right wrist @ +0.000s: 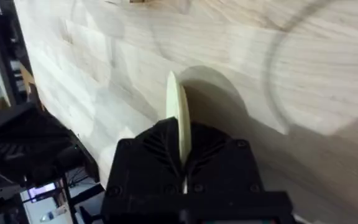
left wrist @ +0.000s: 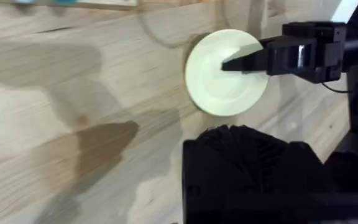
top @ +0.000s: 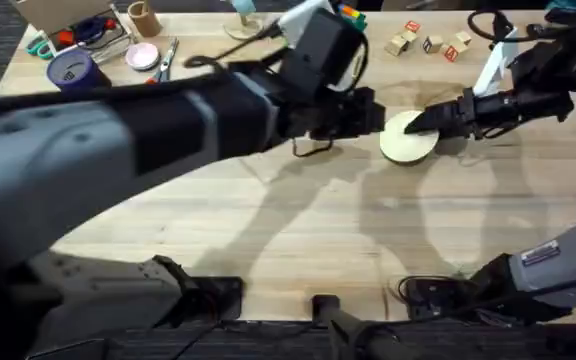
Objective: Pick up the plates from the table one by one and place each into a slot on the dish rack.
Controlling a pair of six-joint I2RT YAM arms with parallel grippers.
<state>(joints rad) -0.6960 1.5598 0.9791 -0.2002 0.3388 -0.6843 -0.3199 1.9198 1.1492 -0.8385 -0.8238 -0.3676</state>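
bare table (top: 298, 230) before both grippers

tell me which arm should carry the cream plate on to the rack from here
Right. The right gripper is already shut on the cream plate, its edge clamped between the fingers. The left gripper hovers beside the plate holding nothing, so a handover would only add risk.

A purple cup (top: 69, 70), pink dish (top: 142, 56) and toy blocks (top: 429, 42) sit at the far edge
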